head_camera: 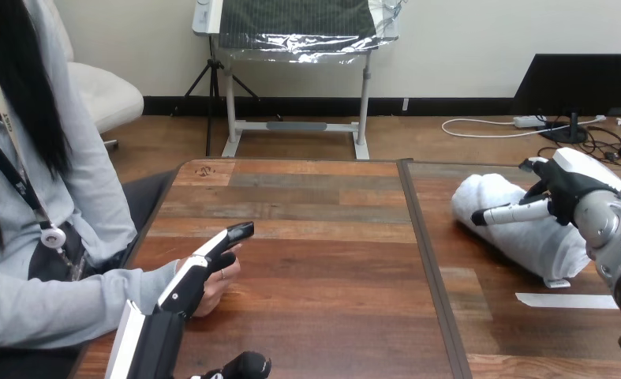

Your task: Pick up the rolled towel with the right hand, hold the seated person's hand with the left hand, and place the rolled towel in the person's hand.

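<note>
- The rolled towel (528, 241), white, lies on its side on the wooden counter (323, 237) at about 3 o'clock. Its long axis runs from 10 o'clock to 4 o'clock.
- The right hand (567, 185) comes in from the right edge and sits at the towel's far, right part. It is spread: one finger stretches straight toward 9 o'clock across the top of the roll, touching it, and the thumb stands apart on the roll's far side. The towel rests on the counter, not lifted.
- The person's hand (211, 294) rests on the counter at about 8 o'clock, near the left edge, at the end of a grey sleeve (54, 308).
- The left hand (185, 288) reaches up from the bottom edge, its fingers straight and together, pointing toward 1 o'clock. They are held well above the person's hand, not touching it.
- A strip of white tape (566, 300) lies flat on the counter at about 4 o'clock, just beside the towel's near end.
</note>
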